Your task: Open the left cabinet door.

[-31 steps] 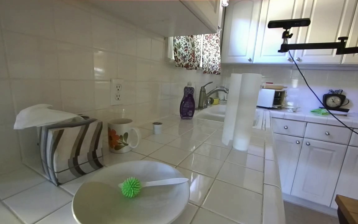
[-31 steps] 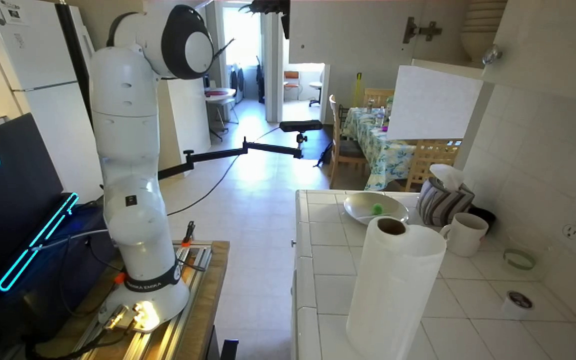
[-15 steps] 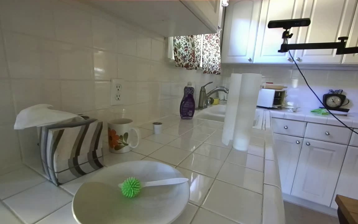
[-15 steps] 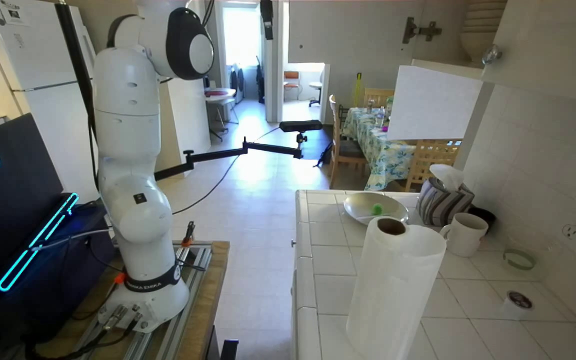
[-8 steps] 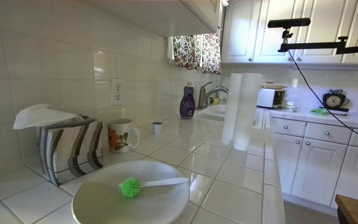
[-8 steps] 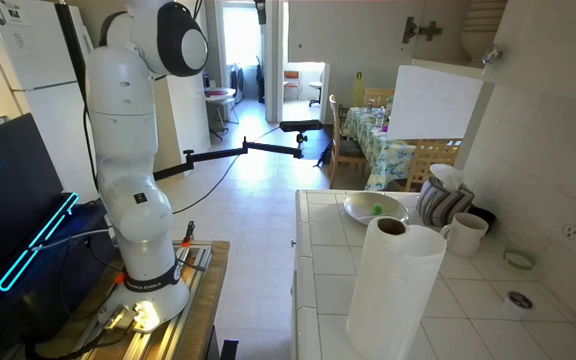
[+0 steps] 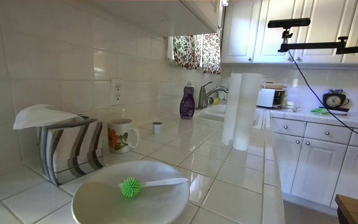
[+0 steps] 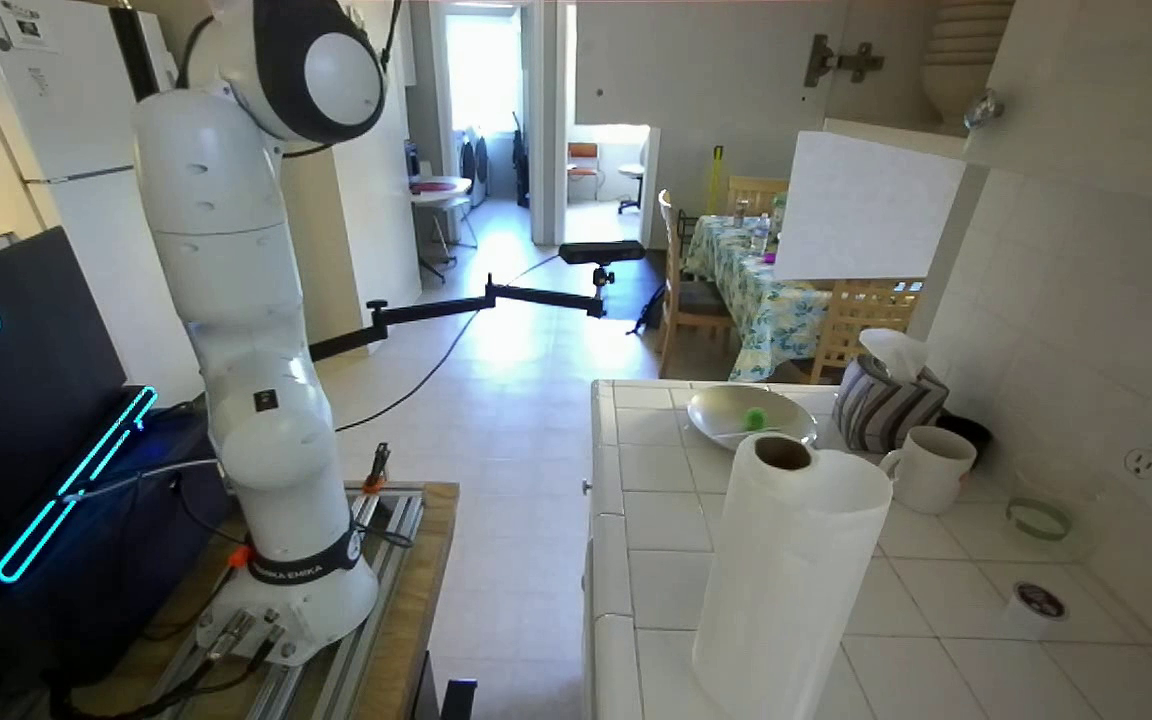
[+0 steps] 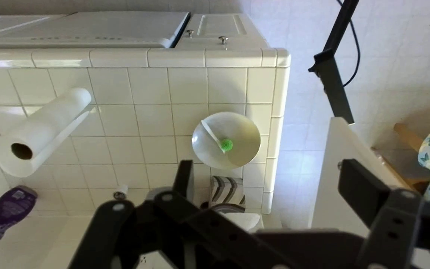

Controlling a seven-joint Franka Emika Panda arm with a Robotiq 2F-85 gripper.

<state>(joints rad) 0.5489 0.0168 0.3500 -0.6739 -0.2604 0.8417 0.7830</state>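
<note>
At the top of an exterior view, the cabinet door [image 8: 696, 70] is looking smooth (its hinge [image 8: 820, 60], dull metal); at lower right, paper towel [image 8: 796, 570] is looking matt.

In an exterior view, a glossy white-tiled wall [image 7: 73, 62] runs along the left, an outlet [image 7: 117, 91] set into it, and farther on hangs a flowered curtain [image 7: 186, 51] with a bright gap between its panels. The tiled surface [image 7: 228, 193] leads past a sink [image 7: 213, 115] toward the far side, where white upper cabinets [image 7: 266, 40] stand over drawers [image 7: 315, 132] and base cabinets [image 7: 317, 174]. In an exterior view, a white refrigerator [image 8: 66, 120] fills the left, and the pale floor [image 8: 511, 400] throws back strong glare, stretching toward a far window [image 8: 481, 75] washed out by light. To the right, wooden chairs [image 8: 841, 325] stand at a dining table [image 8: 741, 290] draped in a blue floral print; farther off is an orange chair [image 8: 584, 153].
</note>
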